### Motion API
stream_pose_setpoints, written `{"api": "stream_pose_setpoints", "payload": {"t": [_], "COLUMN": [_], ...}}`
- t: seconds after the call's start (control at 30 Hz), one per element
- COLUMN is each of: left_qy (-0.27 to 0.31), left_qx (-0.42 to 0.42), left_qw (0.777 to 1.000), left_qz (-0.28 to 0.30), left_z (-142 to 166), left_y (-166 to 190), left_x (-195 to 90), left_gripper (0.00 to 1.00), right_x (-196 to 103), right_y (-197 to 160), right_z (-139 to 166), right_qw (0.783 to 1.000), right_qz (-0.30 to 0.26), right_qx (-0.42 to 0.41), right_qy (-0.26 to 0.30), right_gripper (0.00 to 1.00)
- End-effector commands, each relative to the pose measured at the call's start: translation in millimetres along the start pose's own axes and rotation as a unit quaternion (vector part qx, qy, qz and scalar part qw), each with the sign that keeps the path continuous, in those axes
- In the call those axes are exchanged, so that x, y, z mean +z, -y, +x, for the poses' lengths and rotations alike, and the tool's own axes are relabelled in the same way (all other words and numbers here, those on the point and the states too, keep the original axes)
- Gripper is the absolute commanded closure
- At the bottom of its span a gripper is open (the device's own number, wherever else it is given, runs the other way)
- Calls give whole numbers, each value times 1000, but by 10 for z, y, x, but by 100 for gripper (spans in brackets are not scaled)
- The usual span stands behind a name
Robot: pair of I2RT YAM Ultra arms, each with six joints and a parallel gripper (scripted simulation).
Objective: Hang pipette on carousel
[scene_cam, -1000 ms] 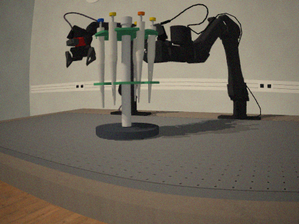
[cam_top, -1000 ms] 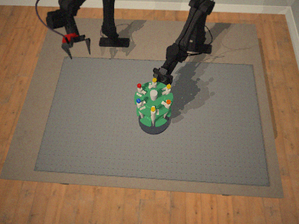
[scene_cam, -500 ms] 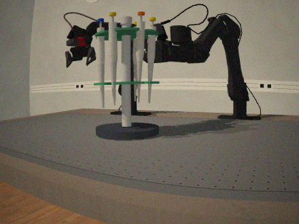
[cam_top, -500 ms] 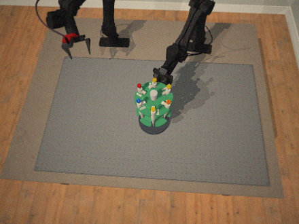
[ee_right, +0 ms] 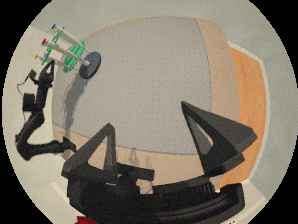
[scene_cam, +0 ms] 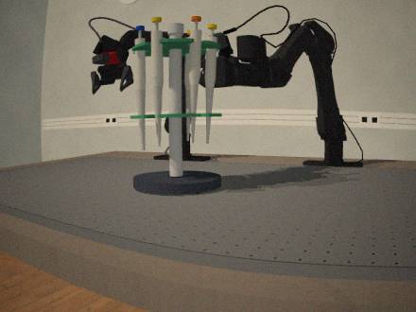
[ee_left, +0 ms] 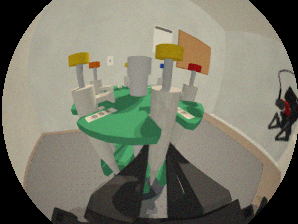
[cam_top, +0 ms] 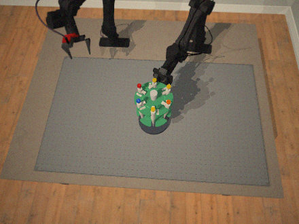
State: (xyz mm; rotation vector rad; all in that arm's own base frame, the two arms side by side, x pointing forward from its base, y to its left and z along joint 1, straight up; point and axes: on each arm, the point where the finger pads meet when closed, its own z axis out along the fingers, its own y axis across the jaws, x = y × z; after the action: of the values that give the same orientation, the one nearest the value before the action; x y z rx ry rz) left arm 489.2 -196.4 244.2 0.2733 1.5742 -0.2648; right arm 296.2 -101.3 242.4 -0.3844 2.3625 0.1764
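- Our pipette (cam_top: 154, 81) (scene_cam: 189, 32) (ee_left: 164, 107) (ee_right: 36, 56), 1 of 3 with yellow buttons, stands upright at the carousel (cam_top: 153, 129) (scene_cam: 177, 184) (ee_left: 120, 125) (ee_right: 95, 65), frame centre from the top.
- Our left gripper (cam_top: 162, 77) (ee_left: 157, 145) (ee_right: 53, 59) clamps it; our right gripper (cam_top: 80, 56) (scene_cam: 109, 91) (ee_left: 271, 132) (ee_right: 143, 116), upper left, spreads apart.
- We probably still must confirm hook and volume, then release.

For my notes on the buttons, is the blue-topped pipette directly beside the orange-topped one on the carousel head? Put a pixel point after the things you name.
No, a yellow-topped pipette (cam_top: 153, 116) stands between them.

Green carousel (cam_top: 160, 98) (scene_cam: 176, 47) (ee_left: 120, 127), dark base (cam_top: 153, 129) (scene_cam: 177, 183) (ee_right: 90, 65), dotted grey mat (cam_top: 102, 142) (scene_cam: 284, 208) (ee_right: 150, 75).
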Motion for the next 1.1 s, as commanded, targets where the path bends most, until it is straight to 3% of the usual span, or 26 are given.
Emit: {"api": "stream_pose_setpoints", "payload": {"t": [0.0,1.07], "left_qy": [17,26], "left_qx": [10,7], "left_qw": [1000,1000], "left_qz": [-3,-1], "left_z": [-331,-485], "left_y": [2,-7], "left_x": [-15,-35], "left_gripper": [88,88], "right_x": [-59,-59], "right_y": [27,27], "right_z": [-91,-91], "right_qw": [1000,1000], "right_qz": [6,6], "right_qx": [-13,-13], "right_qy": [18,18], "right_gripper": [0,0]}}
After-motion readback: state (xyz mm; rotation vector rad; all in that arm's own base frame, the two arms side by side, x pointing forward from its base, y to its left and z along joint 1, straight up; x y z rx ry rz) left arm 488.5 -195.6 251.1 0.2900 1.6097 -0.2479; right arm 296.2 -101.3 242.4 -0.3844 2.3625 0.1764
